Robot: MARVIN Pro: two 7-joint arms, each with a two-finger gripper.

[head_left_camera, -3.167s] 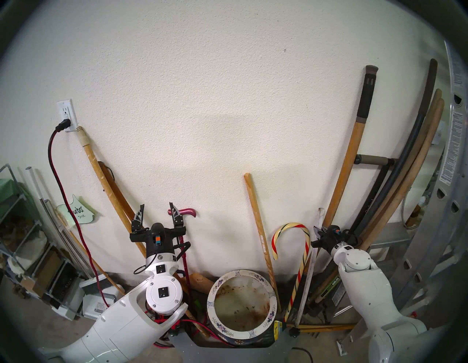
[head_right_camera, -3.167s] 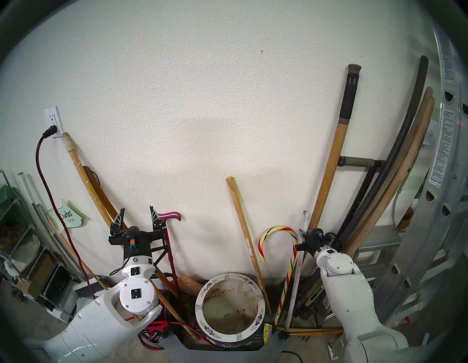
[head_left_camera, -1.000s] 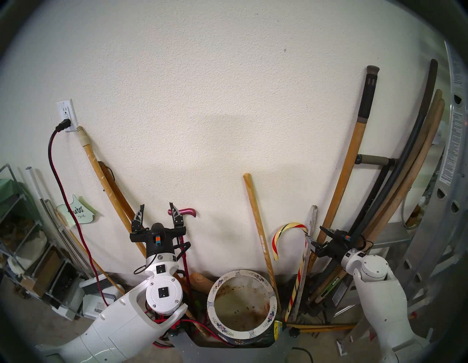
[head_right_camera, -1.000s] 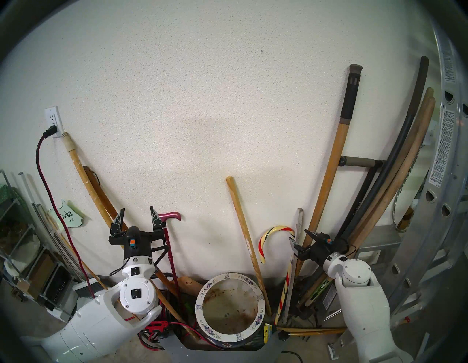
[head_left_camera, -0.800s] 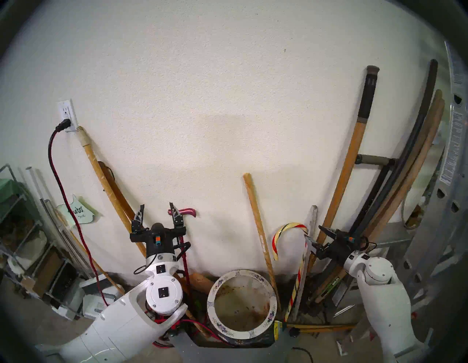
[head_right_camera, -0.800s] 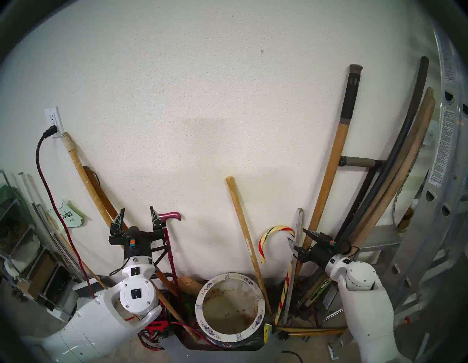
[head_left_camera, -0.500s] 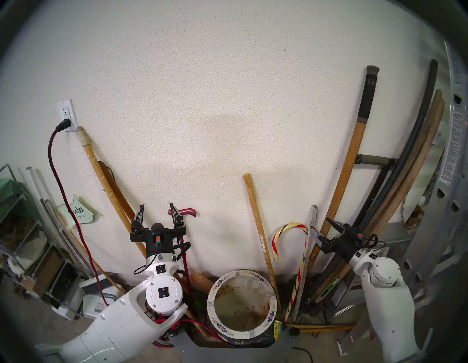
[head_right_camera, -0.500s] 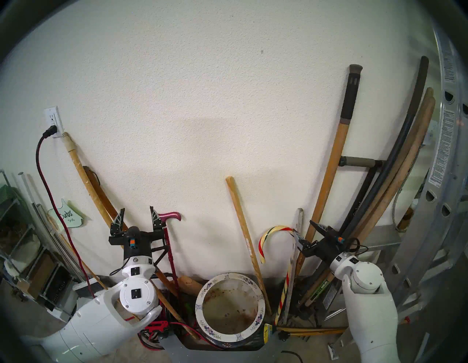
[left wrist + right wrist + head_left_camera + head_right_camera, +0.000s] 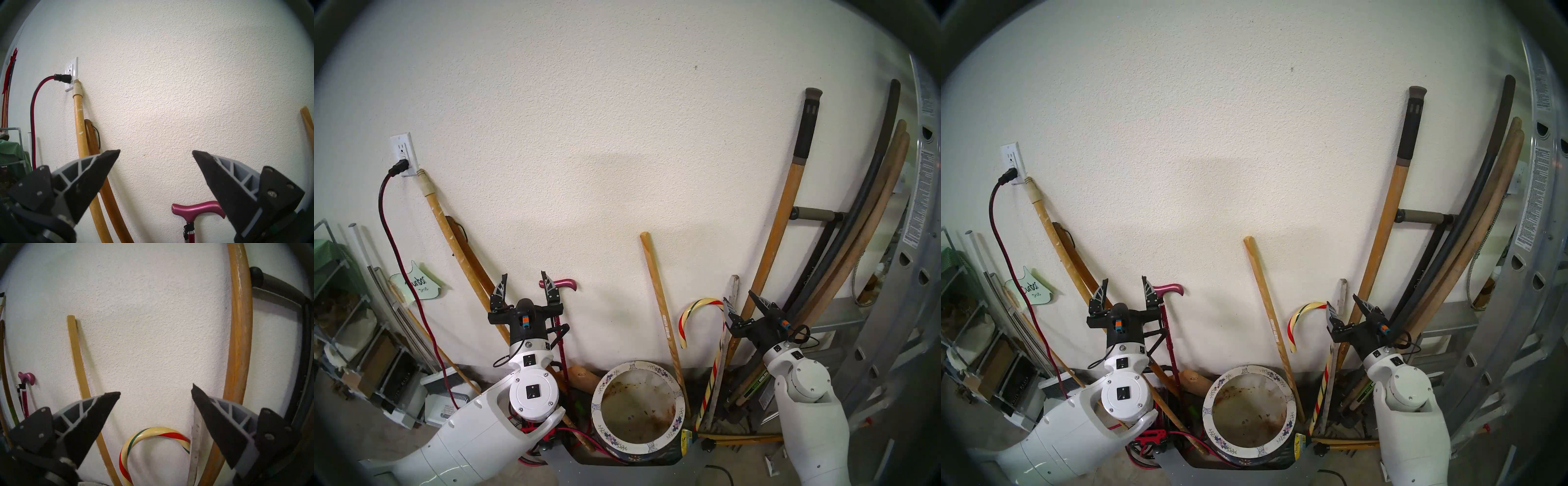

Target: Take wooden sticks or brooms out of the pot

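The pot (image 9: pixel 638 446) stands nearest on the floor, its stained inside bare and its base cut off by a grey edge; both grippers hang above and beyond it with jaws spread and nothing between them. The left gripper (image 9: pixel 525 282) covers one end of the pink cane's (image 9: pixel 564 282) handle, and the left arm hides the cane's foot, while the right gripper (image 9: pixel 742 302) overlaps the top of the candy cane (image 9: pixel 717 353) and the white slat (image 9: pixel 734 288). All three sticks lean on the wall (image 9: pixel 619 152) outside the pot, their lower ends lost in dark clutter.
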